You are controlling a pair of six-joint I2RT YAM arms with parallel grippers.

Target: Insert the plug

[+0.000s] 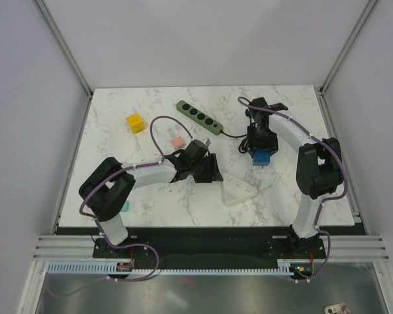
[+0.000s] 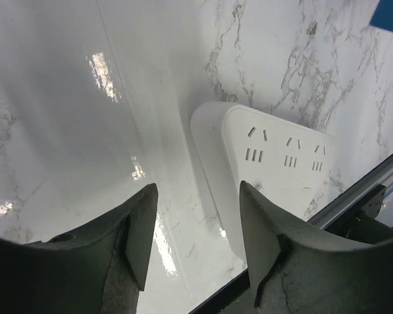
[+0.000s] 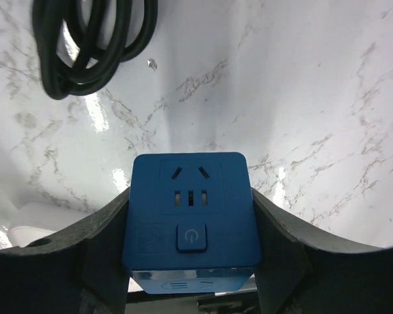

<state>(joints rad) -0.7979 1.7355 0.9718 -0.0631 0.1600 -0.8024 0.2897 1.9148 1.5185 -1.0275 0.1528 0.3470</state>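
My right gripper [image 1: 260,152] is shut on a blue cube plug adapter [image 1: 262,157]. In the right wrist view the adapter [image 3: 191,196] sits between my fingers [image 3: 278,242], its socket face and power button towards the camera, held over the marble table. A white triangular power strip [image 1: 240,193] lies flat at the front centre. My left gripper [image 1: 213,175] is open and empty, just left of it. In the left wrist view the strip [image 2: 275,163] lies beyond my right fingertip [image 2: 259,229], its socket slots facing up; the adapter's corner [image 2: 390,16] shows at the top right.
A green power strip [image 1: 199,117] lies at the back centre; its coiled black cable [image 3: 92,39] rests beside my right gripper. A yellow cube [image 1: 135,122] and a pink cube [image 1: 178,141] lie at the back left. A teal piece [image 1: 126,206] sits by the left arm's base.
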